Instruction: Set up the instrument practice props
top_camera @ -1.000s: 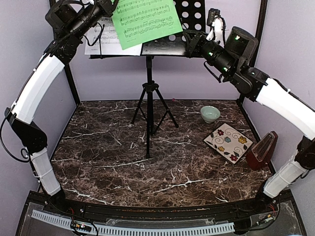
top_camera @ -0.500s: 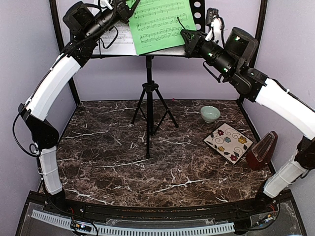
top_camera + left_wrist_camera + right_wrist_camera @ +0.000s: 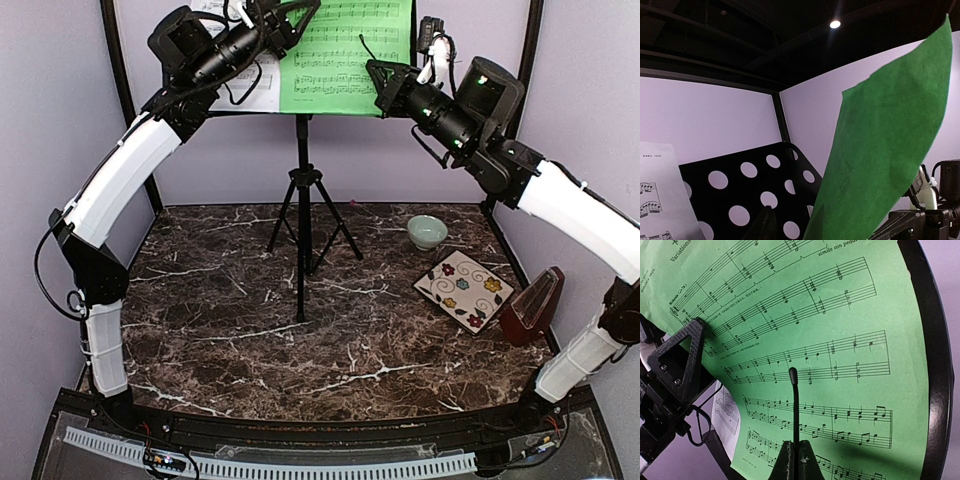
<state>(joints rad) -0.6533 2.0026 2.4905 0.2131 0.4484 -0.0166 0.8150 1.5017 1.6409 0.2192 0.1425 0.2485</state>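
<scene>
Up on the stand (image 3: 303, 180), which rises on tripod legs from the back middle of the worktop (image 3: 220, 320), both sheets lean against the perforated desk. The green sheet (image 3: 350, 50) covers the stand's right part, its foot down at the ledge. The white sheet (image 3: 250, 88) sits on the stand's left part, its right edge tucked behind the green one.

The left end effector (image 3: 290, 14) is high on the stand, at the green sheet's upper left corner. In its own camera the paper slants close across the view, with one dark finger (image 3: 765, 225) low beside it. The jaws are parted and do not pinch the paper.

The right end effector (image 3: 378, 80) is at the stand's right side, jaws closed on a thin black rod. Its tips aim at the printed face of the green sheet; contact cannot be told.

The metronome (image 3: 533, 303) sits on the worktop well to the right of the stand, by the right edge. A plate (image 3: 463, 288) lies just beside it, on the side toward the stand, and a bowl (image 3: 427, 231) sits right of the stand's legs, behind the plate.
</scene>
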